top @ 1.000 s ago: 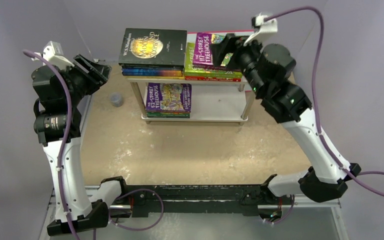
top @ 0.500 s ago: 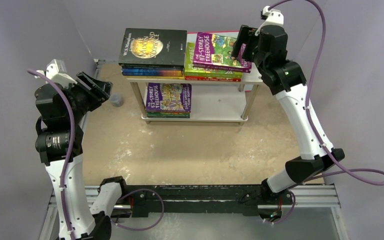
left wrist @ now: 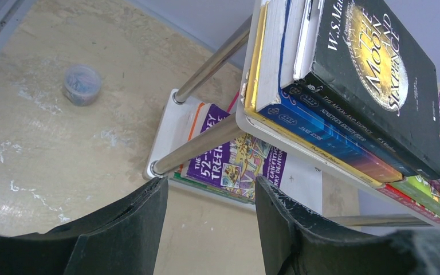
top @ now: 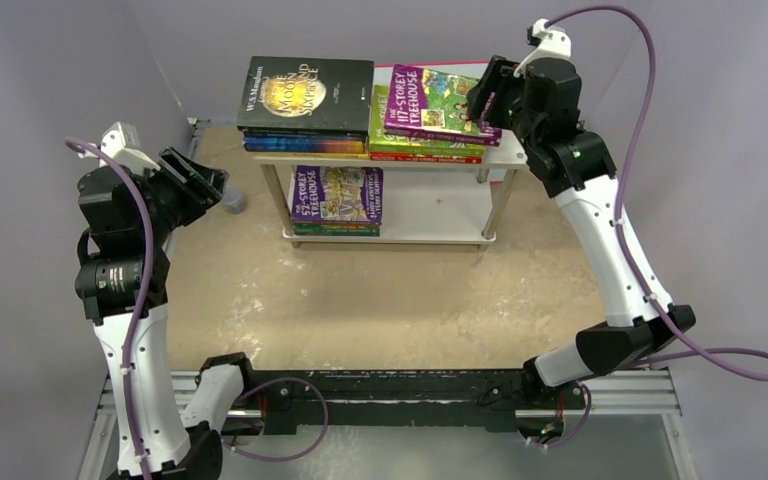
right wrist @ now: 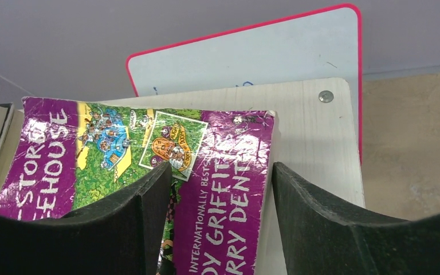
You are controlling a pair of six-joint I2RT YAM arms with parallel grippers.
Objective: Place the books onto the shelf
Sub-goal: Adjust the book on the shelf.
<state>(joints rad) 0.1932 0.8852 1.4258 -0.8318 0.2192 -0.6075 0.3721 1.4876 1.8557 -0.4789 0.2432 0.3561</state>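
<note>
The shelf point(top: 440, 212) holds all the books I can see. On its top board the black "Moon and Sixpence" point(top: 305, 95) caps the left stack. The purple "117-Storey Treehouse" point(top: 430, 98) lies flat on the right stack. A "52-Storey Treehouse" point(top: 337, 194) tops a small pile on the lower tier. My right gripper point(top: 482, 98) hovers open at the purple book's point(right wrist: 229, 172) right end. One finger is above the cover, the other above the bare shelf board point(right wrist: 315, 132). My left gripper point(top: 200, 172) hangs open and empty left of the shelf, facing it point(left wrist: 211, 186).
A pink-edged white board point(right wrist: 252, 54) leans behind the shelf. A small grey cup point(top: 233, 200) stands on the tan tabletop left of the shelf, and it also shows in the left wrist view point(left wrist: 81, 85). Purple walls close in on both sides.
My right gripper has drawn back from over the purple book to its right end, and that arm's elbow has sunk. The left arm has sunk slightly.
</note>
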